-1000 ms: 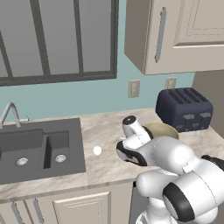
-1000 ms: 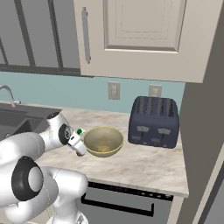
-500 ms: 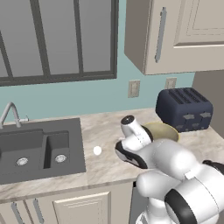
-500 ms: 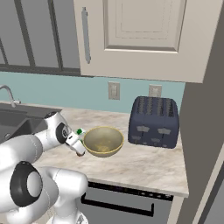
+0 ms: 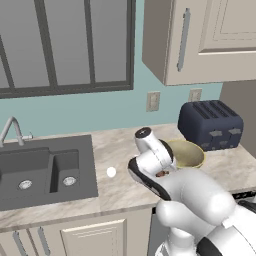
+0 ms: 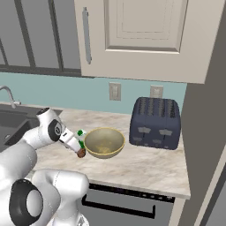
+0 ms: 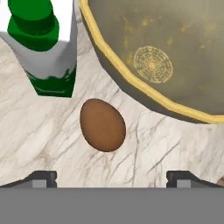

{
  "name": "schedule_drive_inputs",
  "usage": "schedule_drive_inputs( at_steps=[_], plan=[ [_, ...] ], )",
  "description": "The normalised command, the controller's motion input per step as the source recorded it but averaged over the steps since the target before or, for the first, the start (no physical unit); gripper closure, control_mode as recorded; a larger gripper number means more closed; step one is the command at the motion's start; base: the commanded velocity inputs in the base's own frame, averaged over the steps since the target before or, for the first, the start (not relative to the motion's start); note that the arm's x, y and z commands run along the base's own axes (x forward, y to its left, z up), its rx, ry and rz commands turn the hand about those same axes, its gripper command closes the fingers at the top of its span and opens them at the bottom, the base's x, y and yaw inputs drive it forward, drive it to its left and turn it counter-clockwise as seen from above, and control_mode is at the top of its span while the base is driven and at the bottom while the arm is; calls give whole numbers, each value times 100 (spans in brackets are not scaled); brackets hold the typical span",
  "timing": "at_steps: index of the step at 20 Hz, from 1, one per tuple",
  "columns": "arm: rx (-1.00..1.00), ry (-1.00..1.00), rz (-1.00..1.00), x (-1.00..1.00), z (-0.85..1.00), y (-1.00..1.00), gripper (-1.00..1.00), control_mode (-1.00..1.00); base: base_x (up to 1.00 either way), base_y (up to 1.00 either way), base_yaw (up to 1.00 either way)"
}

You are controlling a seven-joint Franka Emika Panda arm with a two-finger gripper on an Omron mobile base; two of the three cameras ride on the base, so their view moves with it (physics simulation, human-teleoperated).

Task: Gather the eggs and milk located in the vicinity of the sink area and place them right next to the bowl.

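1. pretty clearly a home kitchen, rendered rather than filmed
2. marble-look counter with cream cabinet doors below and a cream wall cabinet above
3. dark double-basin sink with a curved chrome faucet under a dark-framed window
4. navy four-slot toaster against a teal wall with two outlets
5. kitchen stuff on the counter: an olive bowl, a milk carton, a brown egg
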Motion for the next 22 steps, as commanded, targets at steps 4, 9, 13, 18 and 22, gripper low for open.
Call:
schedule_drive_inputs(
  at_steps=[4, 9, 13, 18, 22],
  plan=[
    [4, -1, 15, 6, 6, 51, -100, -100, 0, 0, 0],
    [0, 0, 12, 29, 8, 50, -100, -100, 0, 0, 0],
    [4, 1, 5, 62, 22, 21, -100, -100, 0, 0, 0],
    [3, 0, 3, 70, 12, 19, -100, -100, 0, 0, 0],
    [1, 1, 0, 35, 6, 81, -100, -100, 0, 0, 0]
  ],
)
